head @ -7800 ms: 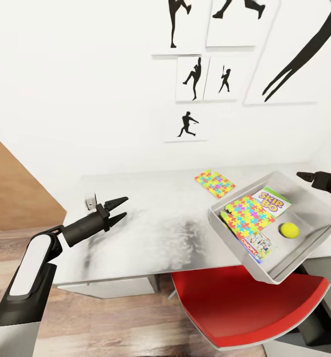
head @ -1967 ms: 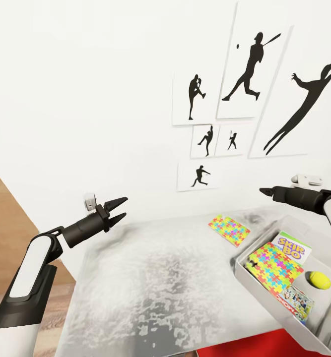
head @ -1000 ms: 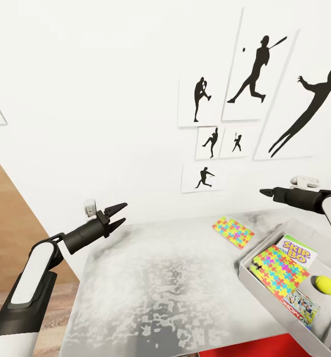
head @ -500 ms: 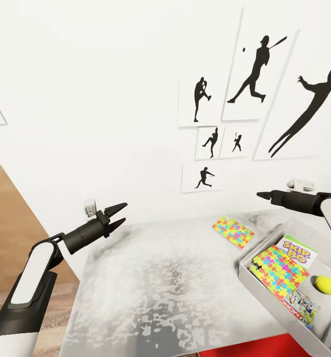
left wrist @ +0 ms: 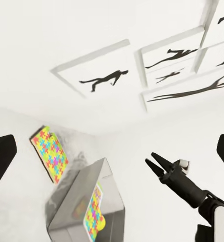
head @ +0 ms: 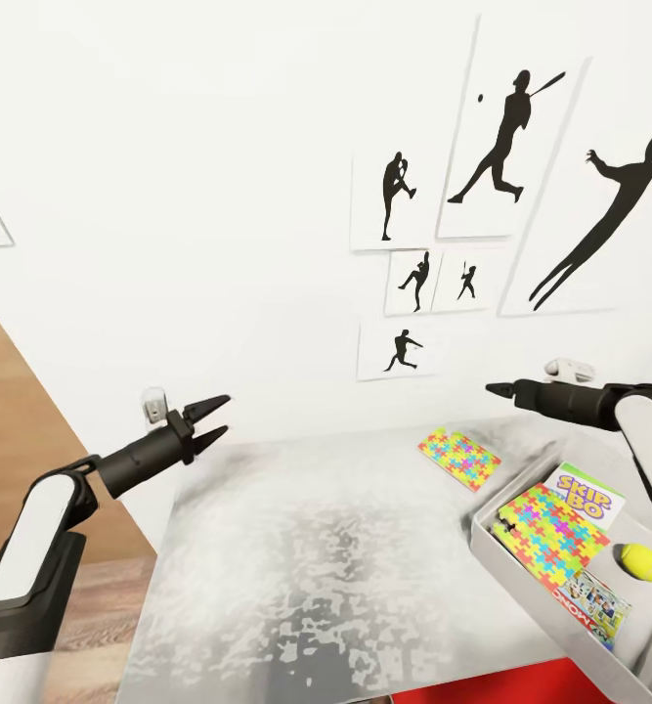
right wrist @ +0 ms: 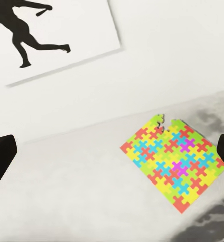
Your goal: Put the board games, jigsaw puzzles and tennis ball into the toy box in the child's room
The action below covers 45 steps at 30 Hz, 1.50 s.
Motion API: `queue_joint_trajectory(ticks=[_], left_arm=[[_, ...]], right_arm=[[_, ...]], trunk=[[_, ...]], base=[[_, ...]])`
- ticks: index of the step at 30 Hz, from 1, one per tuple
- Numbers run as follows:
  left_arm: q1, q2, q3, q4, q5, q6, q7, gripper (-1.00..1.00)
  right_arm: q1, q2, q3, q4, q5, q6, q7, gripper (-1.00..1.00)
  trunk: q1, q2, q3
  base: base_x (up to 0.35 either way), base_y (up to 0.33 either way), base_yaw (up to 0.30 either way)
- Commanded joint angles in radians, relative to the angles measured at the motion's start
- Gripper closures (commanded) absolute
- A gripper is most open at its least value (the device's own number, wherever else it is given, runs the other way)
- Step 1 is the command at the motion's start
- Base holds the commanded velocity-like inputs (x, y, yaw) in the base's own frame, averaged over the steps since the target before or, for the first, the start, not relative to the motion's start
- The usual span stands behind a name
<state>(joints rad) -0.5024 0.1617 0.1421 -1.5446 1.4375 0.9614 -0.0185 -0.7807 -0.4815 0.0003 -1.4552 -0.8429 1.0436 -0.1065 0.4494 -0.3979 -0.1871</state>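
Observation:
The pale grey toy box (head: 482, 533) sits at the table's (head: 345, 548) right end. In it lie the Skip-Bo board game (head: 586, 494), a jigsaw puzzle (head: 545, 533), the tennis ball (head: 641, 560) and a Monopoly board game (head: 594, 606). A second jigsaw puzzle (head: 459, 457) (right wrist: 174, 161) (left wrist: 50, 154) lies flat on the table near the wall, outside the box. My right gripper (head: 492, 389) hovers open above and just past that puzzle. My left gripper (head: 226, 413) hangs open and empty over the table's far left corner. The bed is out of view.
Black baseball silhouette pictures (head: 482, 176) hang on the white wall behind the table. A red chair seat (head: 560, 692) shows at the table's near edge. Brown wood (head: 13, 440) lies to the left of the table.
The head view rose and swung over the earlier seconds, then held still. In the last half second my left gripper drew back to the left, and my right gripper moved left and a little lower in the view.

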Motion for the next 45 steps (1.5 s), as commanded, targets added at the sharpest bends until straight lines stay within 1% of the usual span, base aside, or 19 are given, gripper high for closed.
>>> queue_joint_trajectory(ticks=[1, 4, 11, 12, 26, 39, 45], left_arm=[[-0.001, 0.002, 0.007, -0.001, 0.004, 0.006, 0.004, -1.00], [-0.001, 0.004, 0.024, -0.003, 0.021, 0.009, 0.017, -1.00], [-0.002, 0.007, 0.063, -0.005, 0.059, 0.011, 0.022, -1.00], [-0.002, 0.007, 0.064, -0.005, 0.059, 0.012, 0.023, -1.00], [-0.002, 0.008, 0.066, -0.005, 0.061, 0.013, 0.024, -1.00], [-0.002, 0.007, 0.066, -0.004, 0.061, 0.013, 0.025, -1.00], [-0.002, 0.007, 0.065, -0.004, 0.061, 0.013, 0.025, -1.00]], right_arm=[[0.000, 0.006, 0.000, -0.007, -0.012, 0.004, -0.016, -1.00], [0.001, 0.022, 0.000, -0.023, -0.015, 0.004, -0.033, -1.00], [0.002, 0.028, 0.000, -0.063, -0.018, 0.004, -0.072, -1.00], [0.002, 0.028, -0.001, -0.146, -0.018, 0.004, -0.209, -1.00], [0.005, 0.031, 0.001, -0.150, -0.019, 0.004, -0.216, -1.00], [-0.001, 0.032, 0.004, -0.131, -0.018, 0.004, -0.216, -1.00], [0.004, 0.039, 0.004, -0.127, -0.018, 0.004, -0.219, -1.00]], trunk=[[0.001, -0.002, -0.002], [0.001, -0.002, -0.002], [0.001, -0.002, -0.002], [0.001, -0.002, -0.002], [0.001, -0.002, -0.002], [0.001, -0.002, -0.002], [0.001, -0.002, -0.002]], base=[[0.000, 0.000, 0.000], [0.000, 0.000, 0.000], [0.000, 0.000, 0.000], [0.000, 0.000, 0.000], [0.000, 0.000, 0.000], [0.000, 0.000, 0.000], [0.000, 0.000, 0.000]])
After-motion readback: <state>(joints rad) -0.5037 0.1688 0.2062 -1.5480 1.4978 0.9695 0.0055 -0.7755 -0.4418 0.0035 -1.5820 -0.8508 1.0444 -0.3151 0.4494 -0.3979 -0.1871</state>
